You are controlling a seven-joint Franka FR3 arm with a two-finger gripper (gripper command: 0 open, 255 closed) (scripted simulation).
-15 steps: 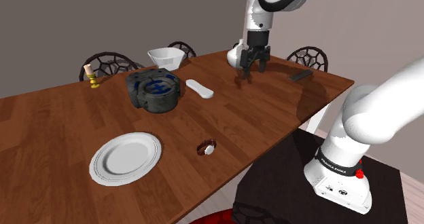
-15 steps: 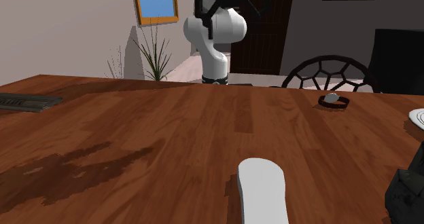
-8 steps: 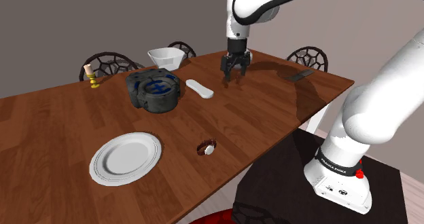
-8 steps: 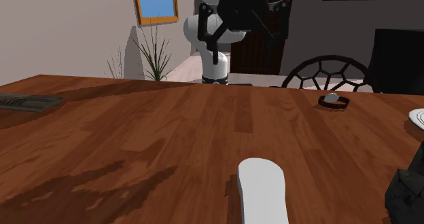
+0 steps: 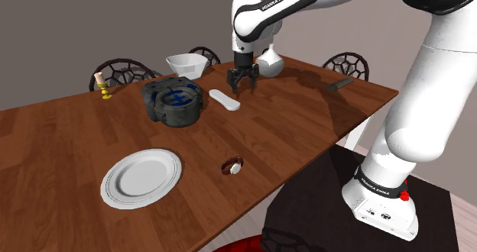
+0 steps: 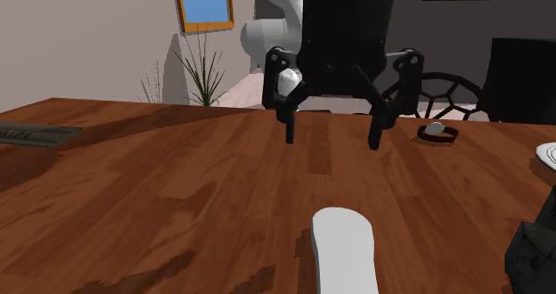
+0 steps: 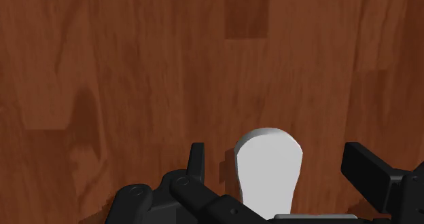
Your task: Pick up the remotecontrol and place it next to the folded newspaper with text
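Looking along the spread tool, wrist view frames the white remote untouched.

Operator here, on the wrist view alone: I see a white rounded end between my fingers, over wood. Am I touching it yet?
Observer: No. In the shoulder view the gripper hangs open above the white remote, which lies flat on the table.
Operator: Is anything close by that I might bump?
Observer: A dark round thing with blue marks sits beside the remote, toward the shoulder view's left, apart from it.
Operator: And where do I carry it?
Observer: A flat dark grey thing, likely the newspaper, lies near the table's corner at the shoulder view's right.
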